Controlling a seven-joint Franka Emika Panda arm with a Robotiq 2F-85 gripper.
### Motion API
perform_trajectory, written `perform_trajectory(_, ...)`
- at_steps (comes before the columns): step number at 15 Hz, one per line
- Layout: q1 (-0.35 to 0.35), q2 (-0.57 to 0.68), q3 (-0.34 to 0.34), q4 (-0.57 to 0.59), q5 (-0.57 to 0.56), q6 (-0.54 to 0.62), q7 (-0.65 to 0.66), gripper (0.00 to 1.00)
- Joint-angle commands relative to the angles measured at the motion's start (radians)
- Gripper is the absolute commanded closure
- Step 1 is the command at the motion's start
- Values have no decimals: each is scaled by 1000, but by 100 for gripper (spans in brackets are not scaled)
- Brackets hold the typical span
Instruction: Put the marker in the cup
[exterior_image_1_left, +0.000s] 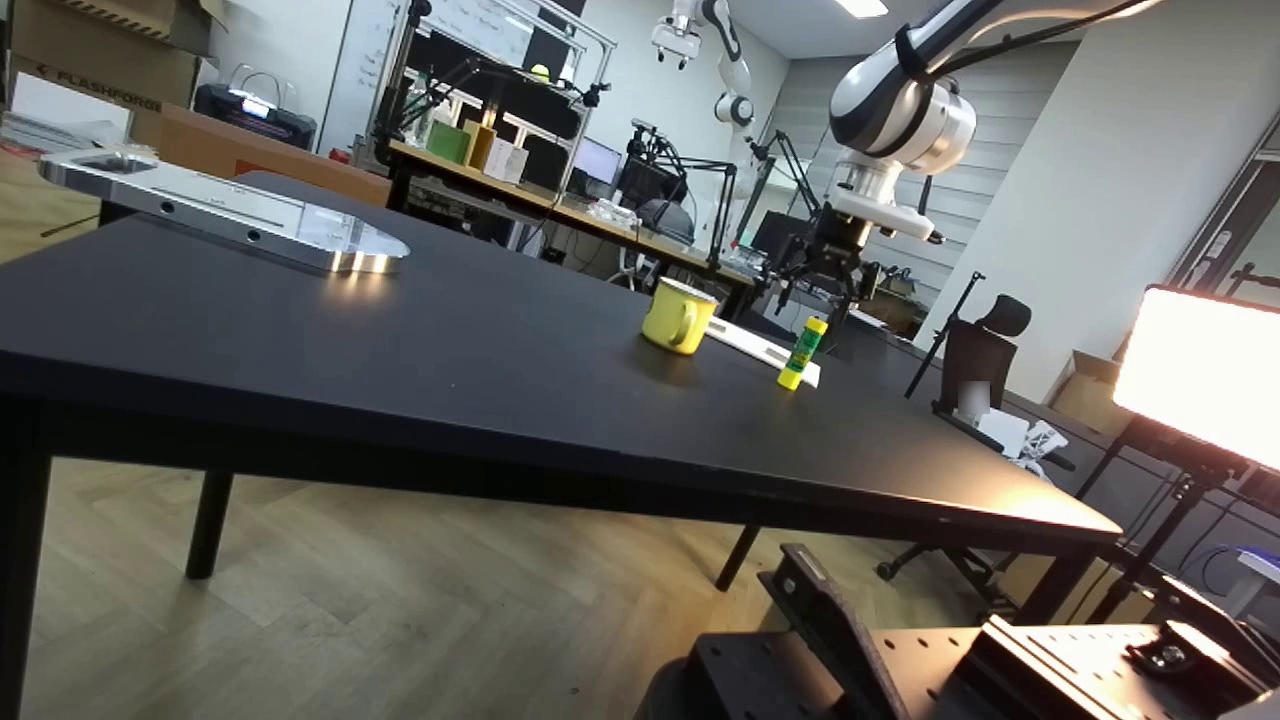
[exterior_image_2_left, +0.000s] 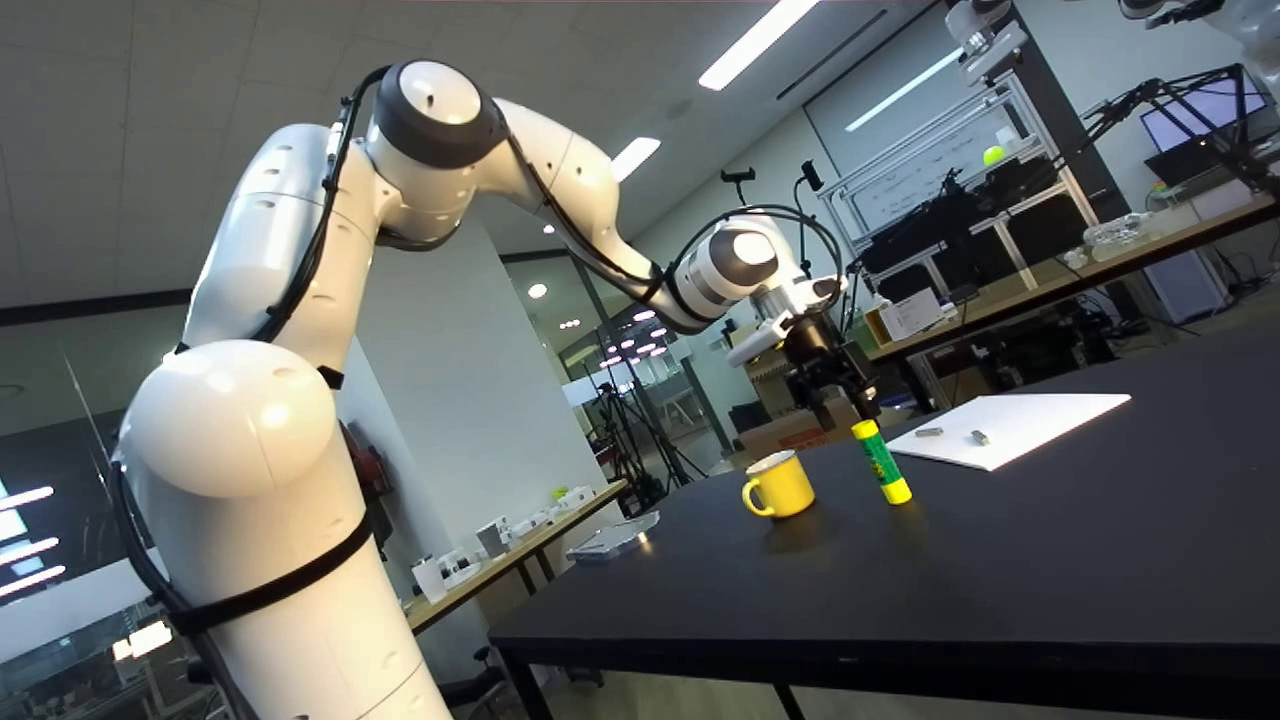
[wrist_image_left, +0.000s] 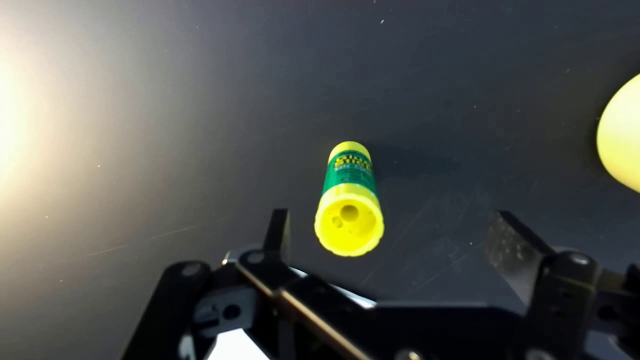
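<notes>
Stick (exterior_image_2_left: 881, 462) (the "marker"; its side is reading Glue Stick) is standing on end on the worktop (exterior_image_2_left: 1000, 575), outside the cup (exterior_image_2_left: 785, 487). Cup is sitting upright near it, mouth up, not touching. My guess on the layout: standing, the stick is offering its sides to a squeeze from above, and it would be going in end-first without any turning. Cup nearby should be making for a short carry. Fingers (wrist_image_left: 515, 250) are hanging spread wide, gripping nothing. In the wrist view the stick is showing off-centre, nearer one finger and ahead of the pair, so I'm expecting a sideways and forward trim first. In both exterior views the fingers are showing above the stick's top end; how big the gap is, I can't tell. Arm (exterior_image_2_left: 560, 165) is arching high, elbow (exterior_image_2_left: 440, 95) up top, the outer half sloping down over the worktop and aiming the fingers roughly downward. That pose is suiting a top-down grab, I'd say. Risk, I'm thinking: a finger clipping the top and tipping the stick, its base being narrow.
</notes>
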Motion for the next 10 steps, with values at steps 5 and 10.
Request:
perform_trajectory(5,13,-4,-18,-56,0,94,38,0)
perform_trajectory(10,29,-3,-31,-84,-12,155,58,32)
